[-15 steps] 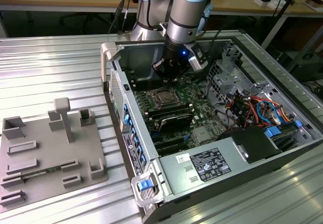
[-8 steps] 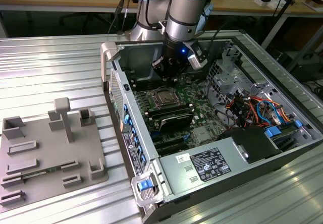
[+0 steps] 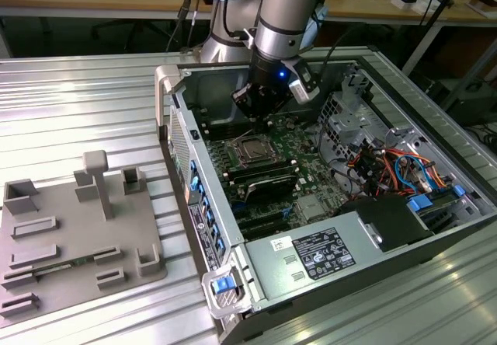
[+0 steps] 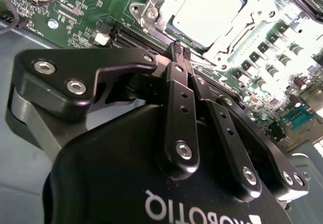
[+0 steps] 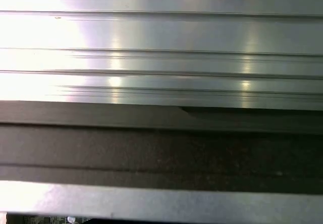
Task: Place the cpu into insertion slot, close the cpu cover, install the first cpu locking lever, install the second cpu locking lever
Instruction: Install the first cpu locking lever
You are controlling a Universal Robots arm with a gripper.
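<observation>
Starting at the exterior view's left, a grey fixture tray with upright holders lies on the ribbed metal table, well apart from the work. Just to its right stands the open computer case, with the green circuit board lying flat inside it.

Above the upper middle of the case, the arm reaches down, and the gripper hangs just over the board. It is slightly above and near the insertion slot in the frame.

In the second wrist view the gripper has its two black fingers brought together at the tips. Nothing is caught between them. Just beyond the tips sits the cpu, its pale silvery top lying flat inside the socket. The cpu cover is down around it as a shiny frame. Whether either locking lever is latched I cannot tell.

Below the socket in the exterior view run the long black memory slots. Lower still lies the grey power supply, at the bottom centre. Toward the exterior view's right, a tangle of orange, red and blue cables fills the drive bay area.

The first wrist view looks onto a ribbed metal surface with a dark band beside it.
</observation>
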